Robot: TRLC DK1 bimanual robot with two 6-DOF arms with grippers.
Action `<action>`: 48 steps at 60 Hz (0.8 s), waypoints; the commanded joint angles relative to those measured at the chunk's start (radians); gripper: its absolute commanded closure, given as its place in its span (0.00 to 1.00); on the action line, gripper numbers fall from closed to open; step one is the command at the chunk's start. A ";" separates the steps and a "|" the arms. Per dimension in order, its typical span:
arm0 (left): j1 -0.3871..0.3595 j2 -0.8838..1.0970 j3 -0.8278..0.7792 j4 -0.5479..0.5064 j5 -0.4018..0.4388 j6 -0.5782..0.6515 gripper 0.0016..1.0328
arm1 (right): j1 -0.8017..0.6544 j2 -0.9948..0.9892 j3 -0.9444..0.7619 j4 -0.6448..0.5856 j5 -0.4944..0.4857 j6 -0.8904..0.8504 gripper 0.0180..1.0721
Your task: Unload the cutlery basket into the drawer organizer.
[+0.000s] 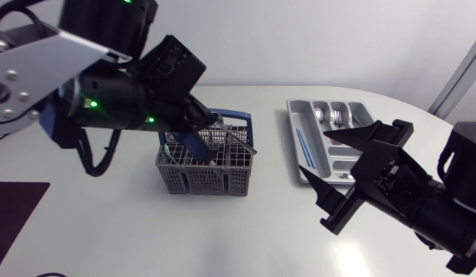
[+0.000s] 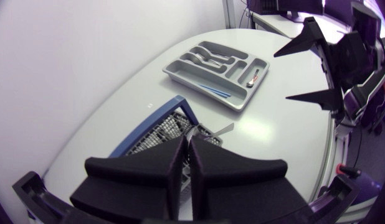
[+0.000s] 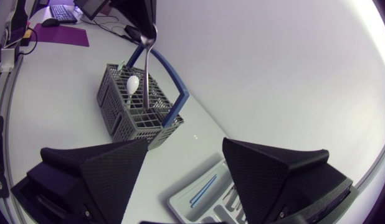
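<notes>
Upper centre-left of the head view:

- Left claw (image 1: 201, 131): matte black, broad wedge fingers (image 2: 155, 168) pressed almost together with only a slit between them. It pinches a metal utensil (image 3: 146, 59). From the right wrist camera the utensil hangs nearly upright from the claw, its lower end at the basket's open top.
- Cutlery basket (image 1: 203, 177): grey plastic lattice, rectangular, with a blue handle (image 1: 246, 119) across its top. It stands at frame centre, directly under the left claw. A white spoon (image 3: 133, 84) stands inside it.
- Drawer organizer (image 1: 296, 115): pale grey tray with long and short compartments, at upper right, well apart from the basket. One long compartment holds two thin blue sticks (image 1: 303, 145). Metal cutlery (image 1: 338, 117) lies in the far compartments.
- Right claw (image 1: 315, 150): at lower right, fingers spread wide, their tips over the organizer's near end.
- Table (image 1: 246, 238): white, rounded edge.
- Dark mat (image 1: 15, 208): at lower left, flat on the table.
</notes>
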 commanded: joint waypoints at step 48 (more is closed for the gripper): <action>0.046 0.264 0.181 0.040 0.309 -0.317 0.96 | 0.145 0.366 -0.022 0.432 0.127 -0.007 0.52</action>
